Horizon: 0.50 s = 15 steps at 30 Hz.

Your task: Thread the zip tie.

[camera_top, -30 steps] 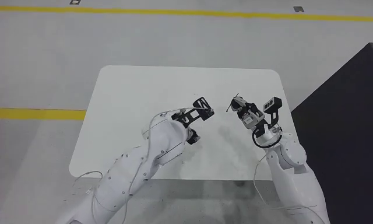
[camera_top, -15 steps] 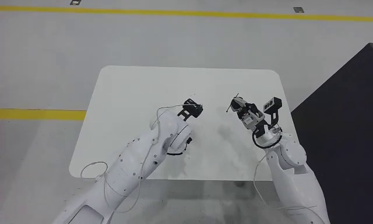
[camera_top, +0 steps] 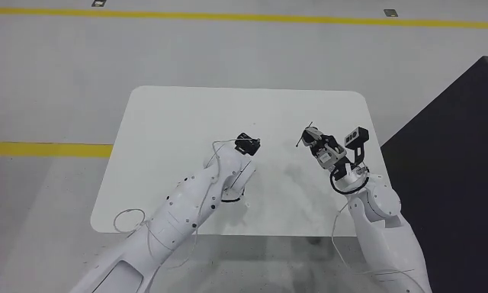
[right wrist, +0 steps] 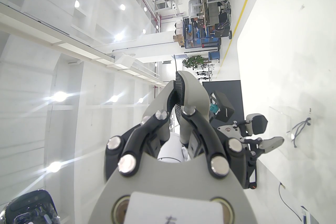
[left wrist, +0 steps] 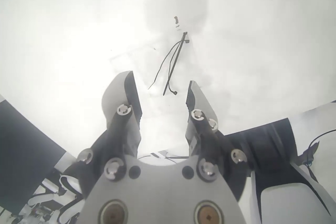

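Note:
A small bundle of thin black zip ties [left wrist: 172,63] lies loose on the white table [camera_top: 175,125]. My left gripper [left wrist: 161,87] hangs open just above the ties, pointing down at the table, with nothing between its fingers. The right wrist view shows the same ties [right wrist: 300,128] beyond a finger [right wrist: 274,142] of the left gripper. My right gripper [camera_top: 310,138] is held up over the table's right part. It is shut on one zip tie [camera_top: 303,133], whose thin free end [right wrist: 174,63] sticks out past the fingertips of the right gripper [right wrist: 177,75].
The table's right edge borders a dark panel [camera_top: 450,140]. A yellow floor line [camera_top: 229,16] runs behind the table. A few dark specks [left wrist: 176,21] mark the tabletop beyond the ties.
My left arm has swung back to the left and turned its gripper down toward the table. The right arm has kept still with its tie.

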{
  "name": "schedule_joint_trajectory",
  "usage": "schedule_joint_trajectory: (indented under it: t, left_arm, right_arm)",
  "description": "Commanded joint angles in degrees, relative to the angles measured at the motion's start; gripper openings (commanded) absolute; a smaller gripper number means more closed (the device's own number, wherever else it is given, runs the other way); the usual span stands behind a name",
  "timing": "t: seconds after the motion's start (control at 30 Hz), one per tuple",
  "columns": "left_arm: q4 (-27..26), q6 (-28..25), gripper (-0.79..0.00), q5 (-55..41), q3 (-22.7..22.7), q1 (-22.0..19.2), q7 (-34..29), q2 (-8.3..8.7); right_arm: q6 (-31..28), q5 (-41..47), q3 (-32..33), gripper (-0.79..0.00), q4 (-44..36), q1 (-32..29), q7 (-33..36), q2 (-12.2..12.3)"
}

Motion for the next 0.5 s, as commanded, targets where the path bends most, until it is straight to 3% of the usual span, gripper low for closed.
schedule_joint_trajectory:
  t: [0.0, 0.47]
  left_arm:
    - [1.1, -0.2, -0.428, -0.6, 0.1, 0.0, -0.3, -0.27]
    - [8.7, -1.1, -0.459, -2.5, 1.4, -1.5, 1.2, -2.63]
  right_arm:
    - [0.0, 0.0, 0.0, -0.785, 0.0, 0.0, 0.0, 0.0]
    - [0.0, 0.0, 0.0, -0.785, 0.0, 0.0, 0.0, 0.0]
